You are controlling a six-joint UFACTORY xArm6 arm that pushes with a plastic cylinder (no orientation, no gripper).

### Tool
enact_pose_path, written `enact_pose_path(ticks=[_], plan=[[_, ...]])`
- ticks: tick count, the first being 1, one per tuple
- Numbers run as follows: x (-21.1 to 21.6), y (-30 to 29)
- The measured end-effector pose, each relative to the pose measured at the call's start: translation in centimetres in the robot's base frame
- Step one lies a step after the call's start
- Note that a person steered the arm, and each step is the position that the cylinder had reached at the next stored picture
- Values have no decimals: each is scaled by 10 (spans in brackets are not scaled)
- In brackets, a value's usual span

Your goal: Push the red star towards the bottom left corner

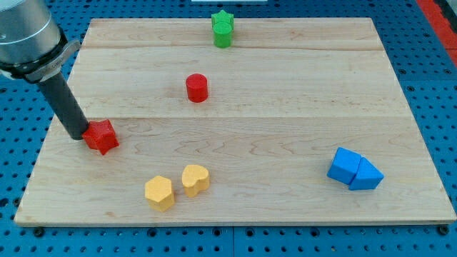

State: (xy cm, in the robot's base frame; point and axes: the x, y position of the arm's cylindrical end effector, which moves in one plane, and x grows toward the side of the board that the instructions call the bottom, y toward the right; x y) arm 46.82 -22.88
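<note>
The red star [101,135] lies on the wooden board [285,121] at the view's left, about halfway down. My tip [76,135] rests on the board right at the star's left side, touching or almost touching it. The dark rod rises from the tip up and to the left, toward the arm's grey body at the view's top left corner.
A red cylinder [197,87] stands up and right of the star. A green star [223,28] is at the top centre. Two yellow blocks [159,192] [195,179] lie below and right of the star. Two blue blocks [345,165] [367,175] touch at the lower right.
</note>
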Motion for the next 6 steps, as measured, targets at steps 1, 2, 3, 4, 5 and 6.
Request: enact_pose_path(ticks=[1, 2, 3, 4, 5, 6], plan=[[-30, 8], [-29, 68], [-2, 25], [32, -17], [9, 3], [6, 118]])
